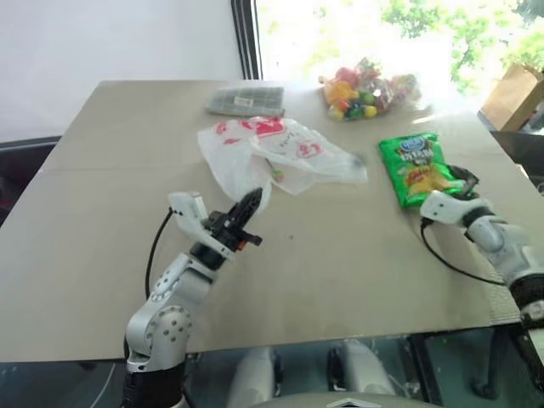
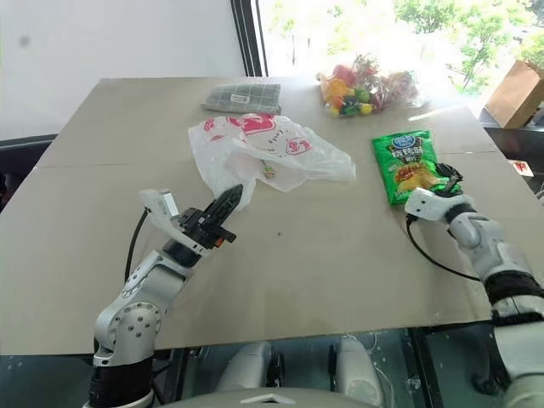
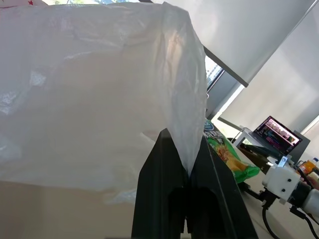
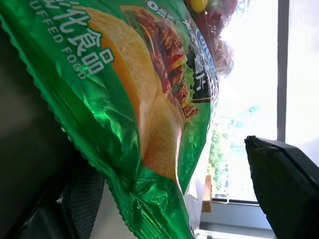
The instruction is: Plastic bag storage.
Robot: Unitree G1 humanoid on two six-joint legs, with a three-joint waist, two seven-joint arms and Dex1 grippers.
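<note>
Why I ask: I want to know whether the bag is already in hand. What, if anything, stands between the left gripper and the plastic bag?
Nothing does. The left gripper is already shut on an edge of the plastic bag, whose film rises from between its closed fingers; the rest of the bag lies on the table.

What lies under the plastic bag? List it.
Bare table shows around the plastic bag, whose near edge is pinched in the left gripper. Anything beneath its crumpled film is covered.

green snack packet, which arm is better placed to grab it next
Right. The right gripper is open at the glossy green snack packet's near corner; the left gripper is shut on the thin white plastic bag.
</note>
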